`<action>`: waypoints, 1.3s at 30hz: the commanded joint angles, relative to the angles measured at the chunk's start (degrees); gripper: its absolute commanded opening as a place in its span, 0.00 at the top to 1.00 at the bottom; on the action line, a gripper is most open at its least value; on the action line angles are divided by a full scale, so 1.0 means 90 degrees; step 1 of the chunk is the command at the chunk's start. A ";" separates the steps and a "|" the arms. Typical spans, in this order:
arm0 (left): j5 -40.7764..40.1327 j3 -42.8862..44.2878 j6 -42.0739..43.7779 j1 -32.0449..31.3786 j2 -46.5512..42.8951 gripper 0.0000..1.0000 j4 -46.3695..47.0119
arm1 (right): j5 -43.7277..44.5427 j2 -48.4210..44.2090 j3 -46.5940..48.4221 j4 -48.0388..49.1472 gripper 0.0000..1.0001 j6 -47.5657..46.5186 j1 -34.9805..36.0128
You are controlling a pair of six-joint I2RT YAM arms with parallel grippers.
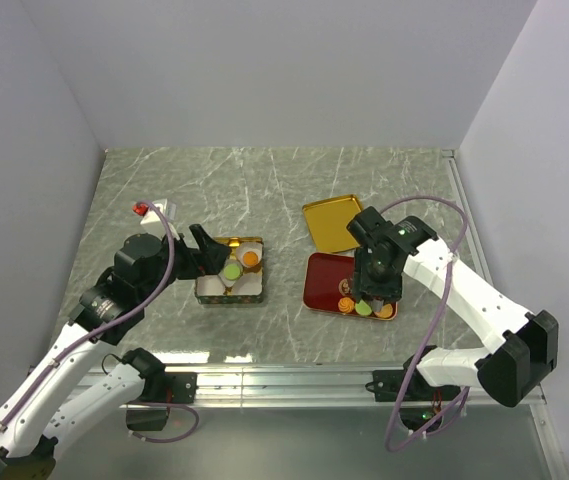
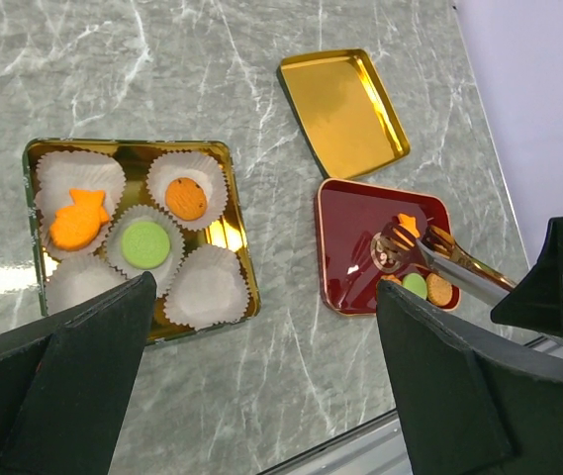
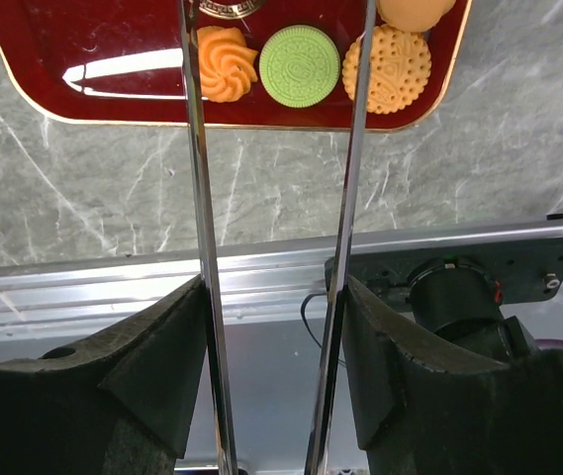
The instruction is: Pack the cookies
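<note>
Three cookies lie in white paper cups in the gold tin (image 2: 232, 188): an orange fish-shaped one (image 2: 76, 220), a green round one (image 2: 146, 242) and an orange-brown round one (image 2: 186, 198). More cookies sit at the near end of the red tray (image 3: 63, 49): an orange swirl (image 3: 228, 63), a green one (image 3: 300, 65) and a dotted brown one (image 3: 388, 67). My right gripper (image 3: 273, 297) is holding metal tongs (image 3: 198, 198). The tong tips (image 2: 429, 252) stand apart over the tray's cookies. My left gripper (image 2: 266, 297) hangs open beside the tin (image 1: 230, 284), holding nothing.
The gold lid (image 1: 332, 221) lies open-side up just behind the red tray (image 1: 326, 283). A small white and red part (image 1: 149, 208) sits on my left arm. An aluminium rail (image 3: 261, 267) runs along the table's near edge.
</note>
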 commanded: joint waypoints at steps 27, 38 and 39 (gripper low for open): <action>-0.0188 0.0329 0.0211 -0.0020 0.0146 0.00 0.0080 | -0.0154 -0.0283 -0.0063 0.0270 0.55 -0.0120 -0.0118; -0.0061 0.0329 0.0134 -0.0020 0.0078 0.01 0.0050 | -0.0505 -0.0576 0.0396 0.0055 0.59 -0.0003 -0.0118; -0.0041 0.0329 0.0124 -0.0030 0.0078 0.01 0.0060 | -0.0545 -0.0596 0.0474 0.0065 0.59 0.0007 -0.0108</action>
